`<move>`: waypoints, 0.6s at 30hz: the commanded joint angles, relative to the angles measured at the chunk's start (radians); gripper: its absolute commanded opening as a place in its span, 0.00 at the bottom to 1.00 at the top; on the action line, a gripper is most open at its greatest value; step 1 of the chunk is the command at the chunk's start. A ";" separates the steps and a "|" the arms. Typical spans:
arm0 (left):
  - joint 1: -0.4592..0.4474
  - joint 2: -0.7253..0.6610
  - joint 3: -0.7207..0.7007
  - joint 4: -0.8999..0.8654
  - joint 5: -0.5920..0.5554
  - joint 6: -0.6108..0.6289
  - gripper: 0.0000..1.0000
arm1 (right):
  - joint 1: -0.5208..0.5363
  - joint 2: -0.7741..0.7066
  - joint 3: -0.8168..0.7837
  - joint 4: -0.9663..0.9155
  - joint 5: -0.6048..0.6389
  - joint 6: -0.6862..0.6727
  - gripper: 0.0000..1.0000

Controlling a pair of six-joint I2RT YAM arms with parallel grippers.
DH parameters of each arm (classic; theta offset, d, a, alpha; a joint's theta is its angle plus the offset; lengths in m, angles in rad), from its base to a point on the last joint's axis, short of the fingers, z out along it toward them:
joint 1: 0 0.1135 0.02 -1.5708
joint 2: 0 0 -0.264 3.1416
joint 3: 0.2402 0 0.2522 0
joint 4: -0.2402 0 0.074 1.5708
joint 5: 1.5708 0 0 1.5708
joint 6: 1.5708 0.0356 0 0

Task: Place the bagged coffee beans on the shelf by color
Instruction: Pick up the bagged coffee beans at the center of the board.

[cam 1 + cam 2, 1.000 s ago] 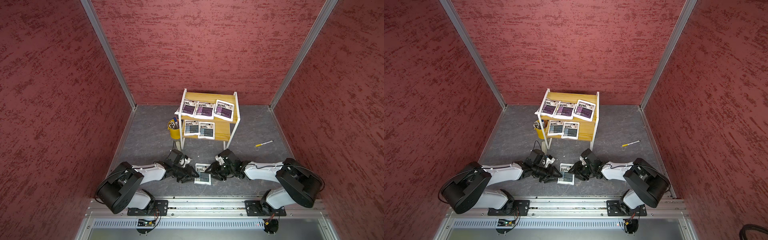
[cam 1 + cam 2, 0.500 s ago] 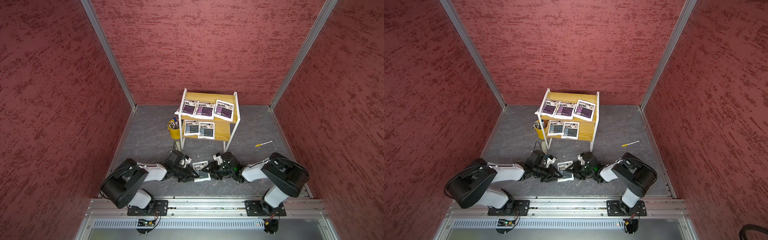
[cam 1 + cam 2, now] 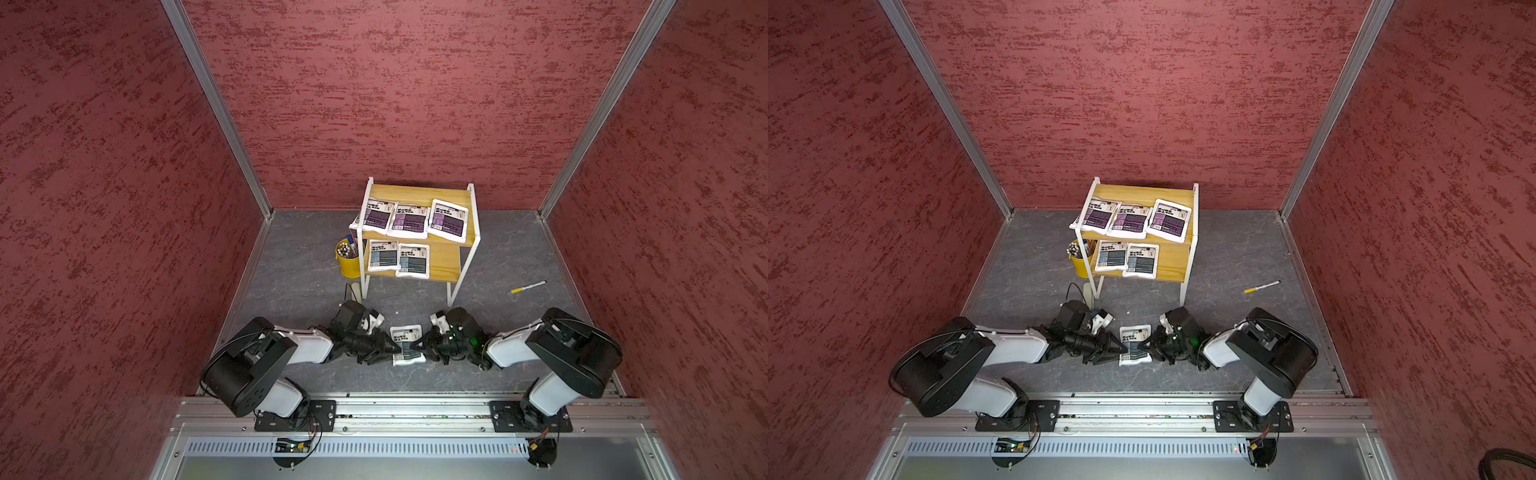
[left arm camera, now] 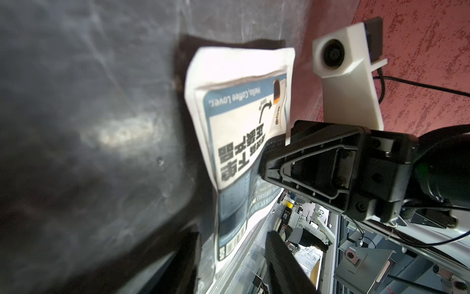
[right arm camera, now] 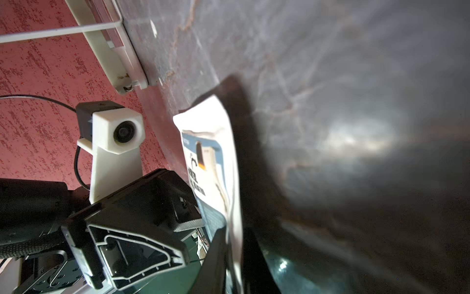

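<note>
A grey-blue pouch [image 3: 406, 344] is lying on the desk [image 3: 299, 286] in front of the shelf [image 3: 415, 193], right between the two arms, its edge toward the right arm tipping up off the surface. The right gripper [image 3: 417, 346] is biting that edge, jaws clenched on the pouch. The left gripper [image 3: 390, 347] is sitting at the opposite edge, jaws released and straddling it. Up on the shelf, three purple pouches [image 3: 409, 220] are lying along the top board, two grey-blue ones [image 3: 383, 255] on the lower. A pen bucket [image 3: 348, 262] is standing just beside the shelf.
</note>
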 commanded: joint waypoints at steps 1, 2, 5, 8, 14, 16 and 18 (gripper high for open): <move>0.019 -0.072 -0.027 -0.038 -0.007 -0.006 0.49 | 0.006 -0.069 -0.025 -0.072 0.039 -0.001 0.14; 0.025 -0.098 -0.032 -0.049 -0.003 -0.009 0.50 | 0.006 -0.097 -0.027 -0.084 0.044 -0.004 0.14; 0.047 -0.210 -0.041 -0.100 0.005 -0.029 0.53 | 0.006 -0.219 -0.022 -0.169 0.068 -0.027 0.14; 0.067 -0.337 -0.040 -0.133 0.013 -0.075 0.55 | 0.006 -0.353 0.020 -0.338 0.098 -0.078 0.14; 0.079 -0.484 0.014 -0.132 -0.005 -0.185 0.57 | -0.006 -0.577 0.141 -0.622 0.176 -0.151 0.14; 0.078 -0.495 0.030 -0.096 -0.018 -0.225 0.57 | -0.009 -0.612 0.174 -0.655 0.198 -0.157 0.14; 0.073 -0.498 0.044 -0.041 -0.036 -0.272 0.57 | -0.011 -0.634 0.208 -0.666 0.214 -0.162 0.14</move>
